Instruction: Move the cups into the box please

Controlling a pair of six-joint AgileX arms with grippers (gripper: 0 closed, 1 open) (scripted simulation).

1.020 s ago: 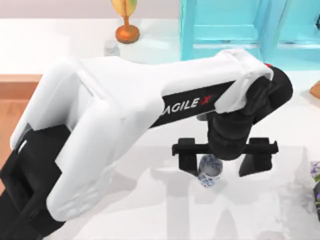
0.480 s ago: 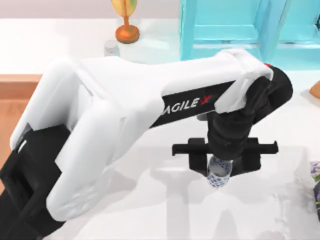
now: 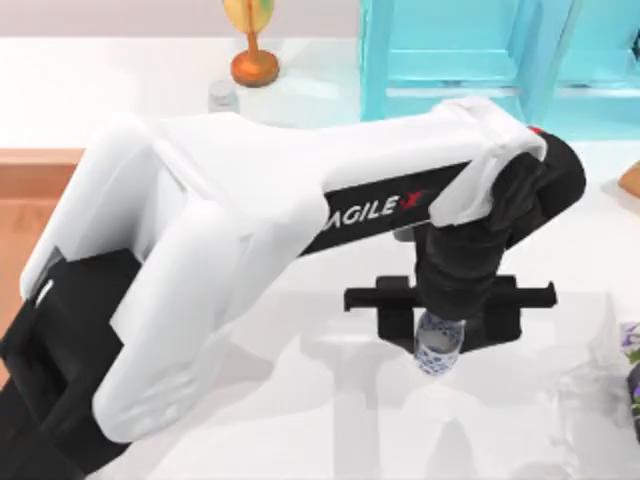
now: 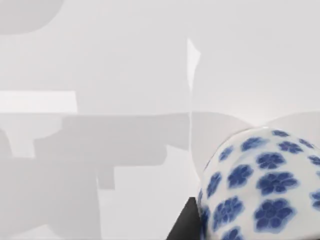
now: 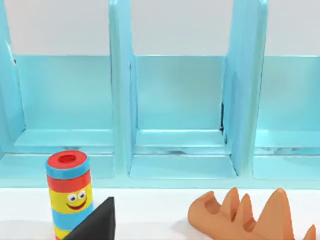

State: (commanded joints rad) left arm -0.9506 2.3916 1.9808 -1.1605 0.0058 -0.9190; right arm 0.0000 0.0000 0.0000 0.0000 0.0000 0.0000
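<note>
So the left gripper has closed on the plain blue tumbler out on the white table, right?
Not quite. The left gripper is shut on the white cup with blue floral pattern, not a plain blue tumbler. The top view shows its fingers against the cup on the white table; the left wrist view shows the flowers.

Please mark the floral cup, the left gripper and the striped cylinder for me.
floral cup (image 3: 437, 350): top view, on its patterned side wall below the wrist.
left gripper (image 3: 446, 322): top view, midway between the fingertips closed on the cup.
striped cylinder (image 5: 69, 192): right wrist view, on its yellow band with the face.
</note>
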